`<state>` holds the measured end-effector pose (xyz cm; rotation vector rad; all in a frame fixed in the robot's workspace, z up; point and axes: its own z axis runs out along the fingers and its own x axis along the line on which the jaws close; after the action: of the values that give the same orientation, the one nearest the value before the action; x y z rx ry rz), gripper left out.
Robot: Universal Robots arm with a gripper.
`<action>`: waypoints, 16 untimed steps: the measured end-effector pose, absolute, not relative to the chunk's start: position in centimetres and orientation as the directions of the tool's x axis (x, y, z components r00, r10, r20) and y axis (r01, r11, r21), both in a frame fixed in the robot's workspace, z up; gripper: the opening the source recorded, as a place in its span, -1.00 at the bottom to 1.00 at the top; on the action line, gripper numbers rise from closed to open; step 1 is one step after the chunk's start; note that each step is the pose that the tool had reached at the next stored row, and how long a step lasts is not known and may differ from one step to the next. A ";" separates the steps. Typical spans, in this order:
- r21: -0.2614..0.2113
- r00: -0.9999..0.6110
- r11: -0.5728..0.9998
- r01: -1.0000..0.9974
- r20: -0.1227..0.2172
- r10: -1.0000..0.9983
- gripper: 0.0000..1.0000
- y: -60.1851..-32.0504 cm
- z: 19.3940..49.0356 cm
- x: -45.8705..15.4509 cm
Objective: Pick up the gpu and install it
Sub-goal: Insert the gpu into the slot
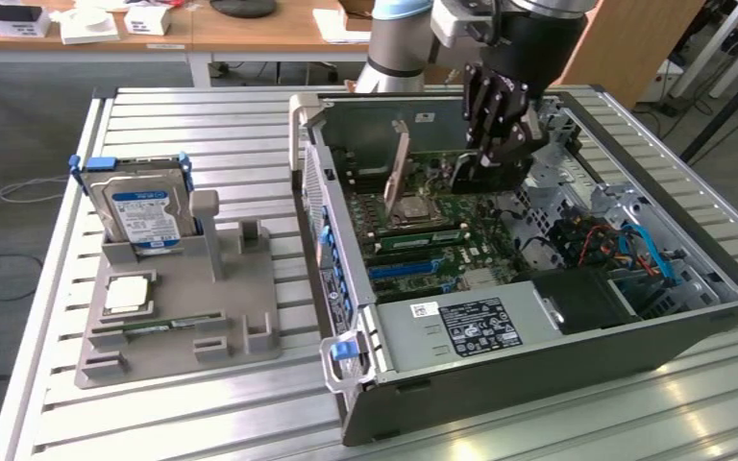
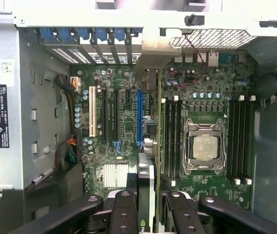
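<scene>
Holding the gpu, is it, Sam?

It is, Lee. The gripper hangs above the computer case. Its fingers are clamped on the card, one against each face, with only the card's thickness between them. The card sits edge-on there and juts out past the fingertips toward the motherboard.

So which step would you call this?

The pick-up looks done. I'd say this is the install, with the card held over the board but, as far as I can judge, not seated. Whether its far edge touches anything I cannot tell.

What does seating it call for?

Straight beyond the fingertips lies the blue slot, nearly in line with the card. My guess is that the connector edge has to sit square along a slot. The end bracket would also have to meet the rear bracket openings, further out past the fingertips. The processor socket lies off to one finger's outer side, apart from the card, so it should not interfere. A tilted card would likely bind.

And how does the card look?

Thin and dark. Between the fingers it shows as a narrow strip with a black cover and a small green mark near the finger joints. In the exterior view it is a black block just under the fingertips.
</scene>
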<state>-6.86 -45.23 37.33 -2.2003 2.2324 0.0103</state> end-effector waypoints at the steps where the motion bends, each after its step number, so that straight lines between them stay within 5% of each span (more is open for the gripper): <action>1: 0.000 -0.015 0.015 -1.000 -0.010 -1.000 -0.45 -45.2 37.2 -6.9; 16: 0.000 -0.015 0.015 -1.000 -0.010 -1.000 -0.45 -45.2 34.8 -7.3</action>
<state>-7.26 -45.23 34.78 -2.1996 2.2331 0.0102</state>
